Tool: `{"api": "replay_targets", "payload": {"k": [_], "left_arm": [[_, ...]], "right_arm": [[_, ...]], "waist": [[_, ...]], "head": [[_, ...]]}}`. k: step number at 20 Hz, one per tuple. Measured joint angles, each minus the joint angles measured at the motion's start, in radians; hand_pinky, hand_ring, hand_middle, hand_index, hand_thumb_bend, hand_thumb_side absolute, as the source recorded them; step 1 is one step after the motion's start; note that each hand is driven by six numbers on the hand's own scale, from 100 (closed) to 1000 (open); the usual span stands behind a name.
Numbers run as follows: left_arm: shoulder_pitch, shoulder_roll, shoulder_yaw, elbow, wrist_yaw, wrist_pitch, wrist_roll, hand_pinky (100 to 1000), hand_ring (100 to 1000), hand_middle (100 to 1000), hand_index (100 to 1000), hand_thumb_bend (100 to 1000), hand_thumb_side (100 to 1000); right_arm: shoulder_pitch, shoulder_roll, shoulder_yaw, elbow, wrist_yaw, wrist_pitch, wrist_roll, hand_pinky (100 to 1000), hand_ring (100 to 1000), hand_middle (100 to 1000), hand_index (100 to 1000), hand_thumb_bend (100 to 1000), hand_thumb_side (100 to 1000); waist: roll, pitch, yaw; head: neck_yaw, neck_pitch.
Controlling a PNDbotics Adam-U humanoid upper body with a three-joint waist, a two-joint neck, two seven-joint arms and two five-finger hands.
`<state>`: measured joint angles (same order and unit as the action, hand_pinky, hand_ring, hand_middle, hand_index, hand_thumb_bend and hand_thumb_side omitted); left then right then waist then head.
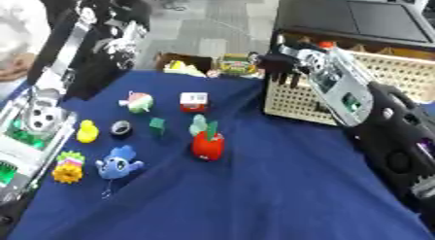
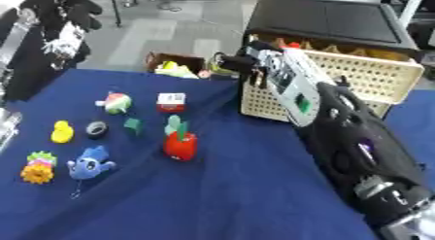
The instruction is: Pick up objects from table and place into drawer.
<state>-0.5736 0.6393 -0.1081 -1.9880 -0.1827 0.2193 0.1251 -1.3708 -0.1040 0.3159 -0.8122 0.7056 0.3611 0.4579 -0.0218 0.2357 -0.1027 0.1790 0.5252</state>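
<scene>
Several small toys lie on the blue cloth: a red apple toy [image 1: 208,145] with a green leaf, a blue plush animal [image 1: 119,164], a yellow duck [image 1: 88,131], a black ring [image 1: 122,129], a green cube [image 1: 157,125], a red and white box [image 1: 193,102], a round green and pink toy [image 1: 138,102] and a sunflower toy [image 1: 68,169]. The beige perforated drawer [image 2: 374,76] stands at the back right. My right hand [image 2: 241,63] hovers at the drawer's near left corner, fingers hanging down, nothing seen in it. My left arm [image 1: 36,118] shows at the left edge.
A black case [image 1: 357,18] sits on top behind the drawer. A brown cardboard box [image 1: 183,63] with coloured items stands beyond the table's far edge. My right forearm [image 2: 340,127] crosses the table's right side. The front half of the blue cloth [image 1: 255,200] is bare.
</scene>
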Motion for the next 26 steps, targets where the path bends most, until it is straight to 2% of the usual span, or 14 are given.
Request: {"api": "replay_targets", "payload": {"k": [7,12,26], "left_arm": [[0.001,0.0,0.0,0.0,0.0,-0.001,0.001,466,679,681,884,100,764],[0.002,0.0,0.0,0.0,0.002,-0.003,0.003,467,680,681,884,100,762],[0.01,0.0,0.0,0.0,0.005,-0.006,0.006,470,680,682,884,100,767]], "right_arm": [[0.014,-0.061,0.035,-0.105,-0.073,-0.014,0.111,481,656,761,861,100,1000],[0.025,-0.1,0.056,-0.166,-0.105,0.003,0.172,485,660,762,860,100,1000],[0.034,-0.101,0.073,-0.16,-0.144,0.033,0.23,472,655,758,848,100,978]], "waist": [[-0.001,0.0,-0.007],[-0.003,-0.006,-0.012],[-0.001,-0.01,-0.008]], "head": [[0.005,0.0],[0.008,0.0],[0.009,0.001]]}}
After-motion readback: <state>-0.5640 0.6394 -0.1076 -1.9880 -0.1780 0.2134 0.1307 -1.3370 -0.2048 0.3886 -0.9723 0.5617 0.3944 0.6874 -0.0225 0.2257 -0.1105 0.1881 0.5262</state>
